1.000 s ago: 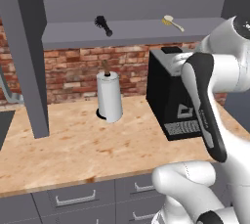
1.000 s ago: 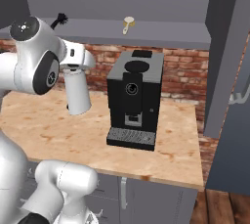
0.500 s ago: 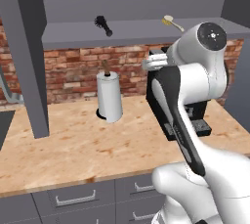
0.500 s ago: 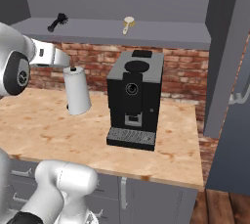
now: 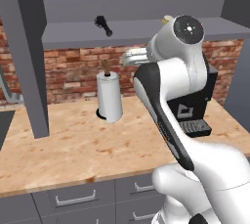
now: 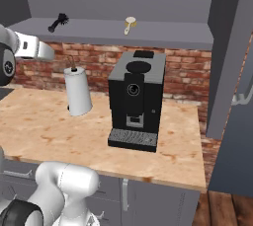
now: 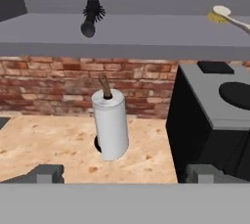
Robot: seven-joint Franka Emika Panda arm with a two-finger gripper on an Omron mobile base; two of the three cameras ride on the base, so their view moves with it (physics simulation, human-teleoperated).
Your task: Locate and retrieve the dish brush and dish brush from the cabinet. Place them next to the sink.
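The gripper (image 7: 124, 173) stands with its jaws wide apart and nothing between them; its two dark fingertips (image 7: 43, 173) rise at the bottom of the hand view, well short of everything ahead. In the left base view the white arm (image 5: 178, 78) bends across the right half of the picture, hiding most of what stands behind it.

Straight ahead of the hand stands one white paper towel roll (image 7: 111, 127) on the wooden counter (image 7: 44, 145), upright on a dark base, with a brown stick poking from its top. Just right of it sits one black coffee machine (image 6: 136, 99), its top plate and round opening close to the hand camera; roll and machine stand near each other but apart.

Above both runs the grey shelf board (image 6: 163, 31) of the cabinet (image 6: 225, 57), with a red brick wall (image 6: 101, 64) below it. Two brushes lie on that shelf, well apart. The black dish brush (image 7: 91, 16) lies above the towel roll, spiky bristle head toward the back, handle end pointing forward to the shelf edge. The cream-handled dish brush (image 7: 225, 16) lies farther right, above the coffee machine, its tan head facing the back wall; the arm covers most of it in the left base view.

Below the counter, grey drawer fronts (image 5: 73, 198) with metal handles show; three handles can be counted in the left base view.
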